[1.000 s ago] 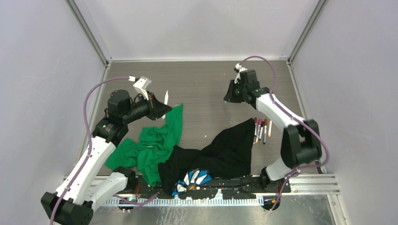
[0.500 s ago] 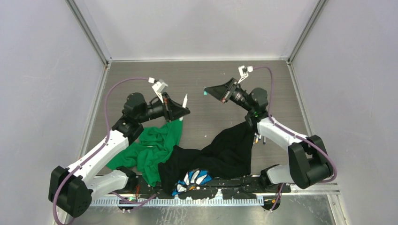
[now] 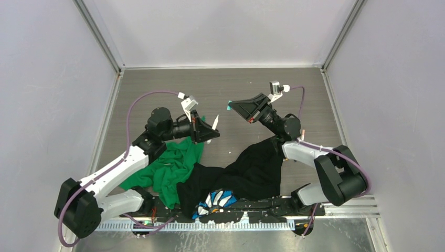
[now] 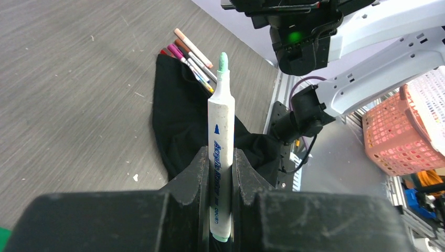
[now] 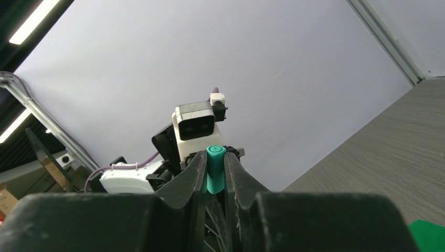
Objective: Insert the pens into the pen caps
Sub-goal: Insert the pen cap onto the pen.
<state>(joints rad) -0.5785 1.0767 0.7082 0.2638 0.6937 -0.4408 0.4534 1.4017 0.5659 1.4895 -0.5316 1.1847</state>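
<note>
The counter (image 3: 220,89) is a grey wood-grain surface enclosed by pale walls. A black cloth (image 3: 252,170) lies crumpled at its near centre, and a green cloth (image 3: 173,168) lies touching it on the left.

The left arm (image 3: 113,170) reaches over the green cloth toward the centre. The right arm (image 3: 315,152) bends inward from the right, over the black cloth. Both are raised above the counter, and their ends face each other with a gap between them.

The left gripper (image 4: 220,157) is clenched on a marker pen (image 4: 220,121). The pen has a white barrel and is clamped near its rear end. Its uncapped pale-green tip projects beyond the jaws and points toward the right arm.

The right gripper (image 5: 215,163) is clenched on a teal pen cap (image 5: 215,170). The cap stands upright between the jaws, with its end protruding past them. The pen tip and the cap are apart.

Further pens (image 4: 191,58), with coloured ends, lie side by side on the counter at the right edge of the black cloth.
</note>
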